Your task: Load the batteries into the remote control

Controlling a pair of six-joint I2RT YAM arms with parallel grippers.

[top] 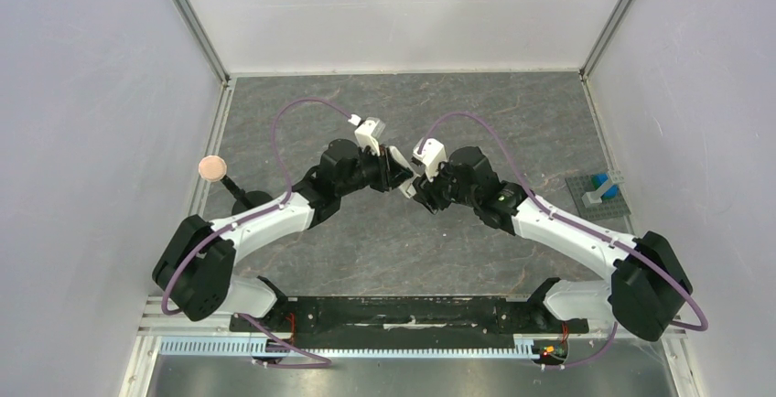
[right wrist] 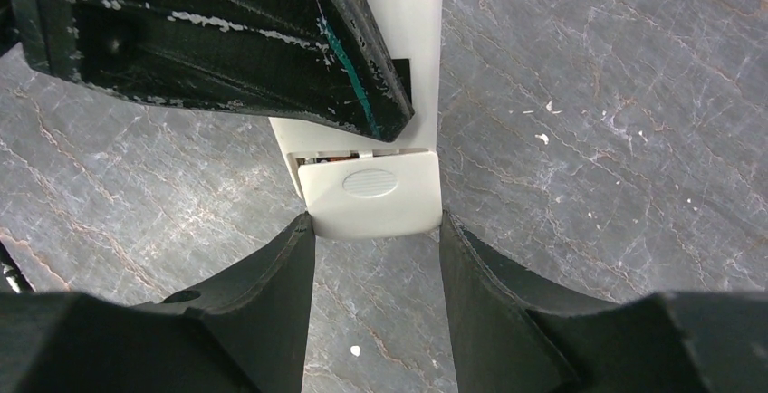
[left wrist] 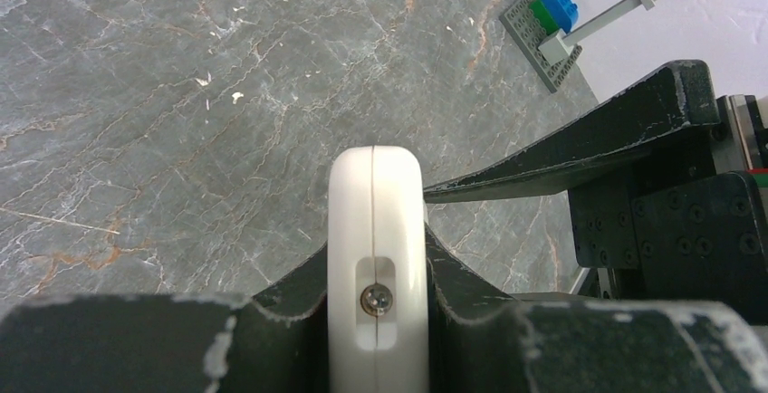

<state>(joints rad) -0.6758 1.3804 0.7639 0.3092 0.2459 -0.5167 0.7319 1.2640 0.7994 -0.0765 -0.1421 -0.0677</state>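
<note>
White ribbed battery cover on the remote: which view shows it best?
Right wrist: the white plastic cover with the oval ribbed grip faces the camera, between the right fingers. Left wrist shows only the white remote edge-on; top external, too small to tell.

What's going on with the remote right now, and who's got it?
The left gripper is clamped on the remote control, holding it up off the table. The right gripper has its fingertips against both sides of the battery cover at the remote's end. A narrow gap shows along the cover's upper edge. A bit of the batteries is visible through it.
</note>
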